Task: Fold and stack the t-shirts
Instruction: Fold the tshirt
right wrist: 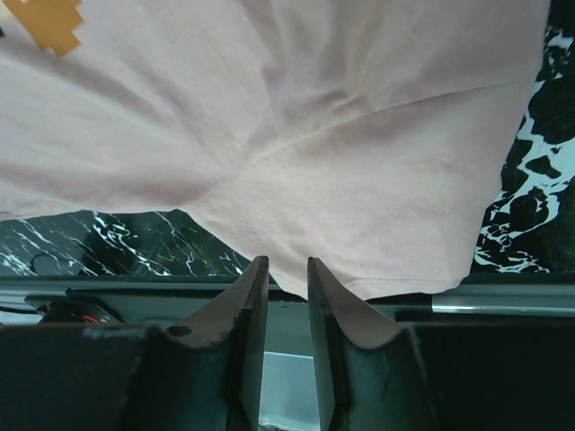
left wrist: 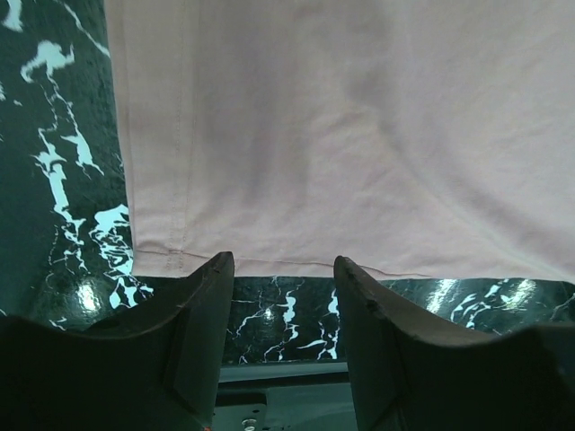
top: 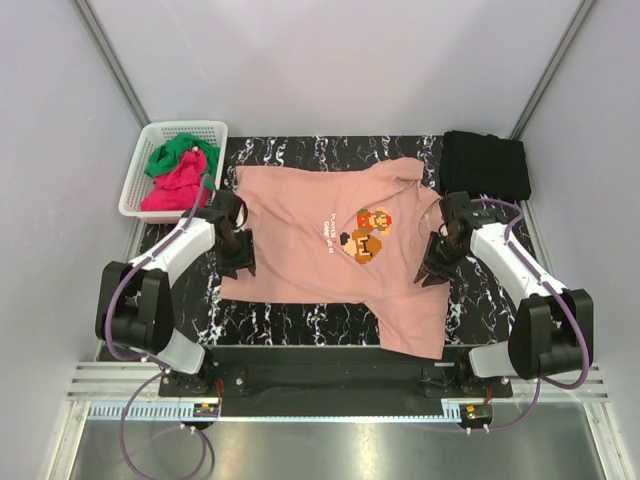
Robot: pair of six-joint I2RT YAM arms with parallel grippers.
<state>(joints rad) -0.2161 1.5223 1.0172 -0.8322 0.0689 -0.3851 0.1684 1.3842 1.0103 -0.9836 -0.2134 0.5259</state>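
Observation:
A salmon-pink t-shirt (top: pixel 300 240) lies spread flat on the black marble table (top: pixel 190 290), with its pixel-art figure (top: pixel 368 235) and white text facing up. Its lower sleeve hangs over the table's near edge. My left gripper (top: pixel 240 262) is open and empty, just off the shirt's left hem; in the left wrist view (left wrist: pixel 283 265) the hem (left wrist: pixel 269 260) lies at its fingertips. My right gripper (top: pixel 428 268) hovers at the shirt's right side. In the right wrist view (right wrist: pixel 287 262) its jaws are narrowly apart, with the sleeve cloth (right wrist: pixel 359 197) beyond the tips and nothing between them.
A white basket (top: pixel 185 125) at the back left holds a green tee (top: pixel 175 152) and a magenta-red tee (top: pixel 175 190). A folded black tee (top: pixel 485 165) lies at the back right corner. Grey walls close in both sides.

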